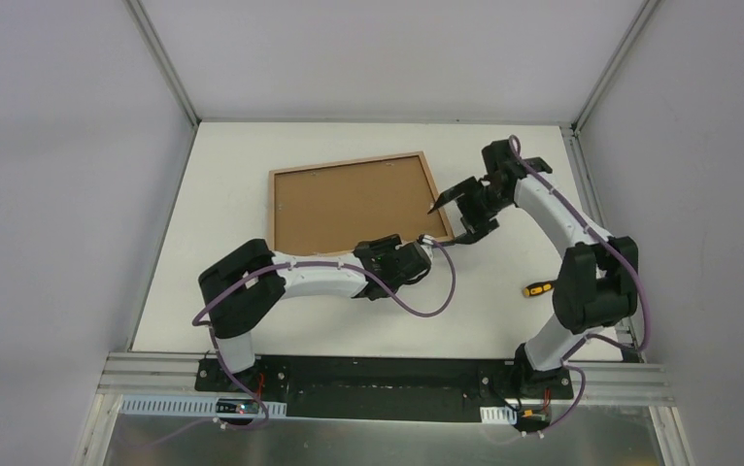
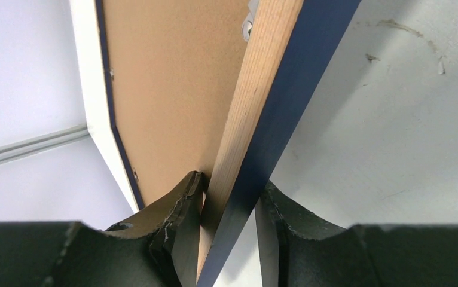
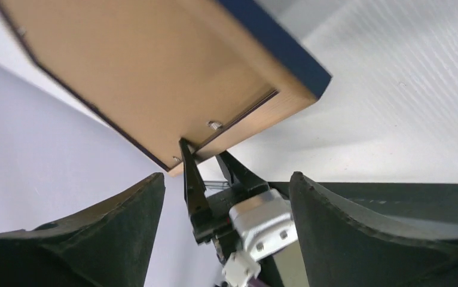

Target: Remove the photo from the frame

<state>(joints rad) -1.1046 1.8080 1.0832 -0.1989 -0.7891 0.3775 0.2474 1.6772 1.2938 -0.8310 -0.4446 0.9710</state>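
Pinching the frame (image 2: 256, 119) edge, left hand (image 2: 229, 184) sits narrow; right hand (image 3: 226, 179) gapes wide.

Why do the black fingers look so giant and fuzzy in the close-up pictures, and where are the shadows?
Left wrist view: the left fingers sit right by the lens, so they look huge and soft, and the frame throws a grey shadow on the table. Right wrist view: the right fingers look big and dark too. Top view: sharp, even light, faint shadows.

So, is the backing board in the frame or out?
In: the brown backing board sits inside the wood rim of the frame.
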